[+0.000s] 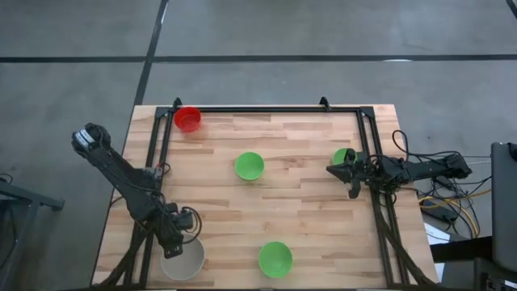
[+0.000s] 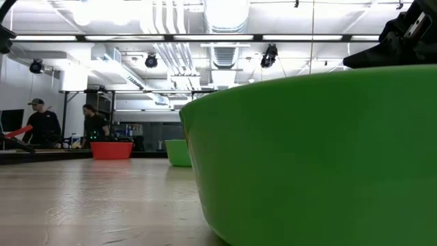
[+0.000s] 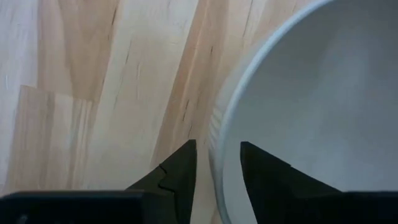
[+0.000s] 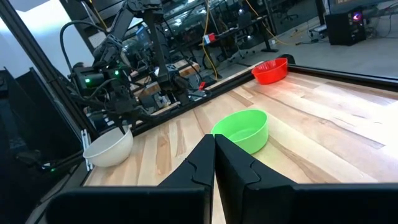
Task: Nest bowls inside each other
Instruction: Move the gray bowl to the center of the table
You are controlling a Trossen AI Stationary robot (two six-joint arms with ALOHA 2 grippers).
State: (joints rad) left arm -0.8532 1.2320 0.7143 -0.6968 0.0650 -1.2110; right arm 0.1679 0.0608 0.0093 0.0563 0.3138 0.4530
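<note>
At the table's near left corner sits the white bowl [image 1: 182, 260], upright, with the left gripper [image 3: 217, 163] down over its rim: one finger outside the wall, the other inside, a gap showing between each finger and the rim, so the jaws are apart and not clamped. Three green bowls lie well apart on the wood: the middle bowl [image 1: 250, 166] near the centre, the near bowl [image 1: 275, 259] by the front edge, the right bowl [image 1: 342, 156] at the right rail. The red bowl [image 1: 187, 119] stands at the far left corner. None is nested. The right gripper [image 4: 214, 155] hangs just beside the right bowl, fingers pressed together, holding nothing. Two people [image 2: 65, 123] stand in the room behind.
</note>
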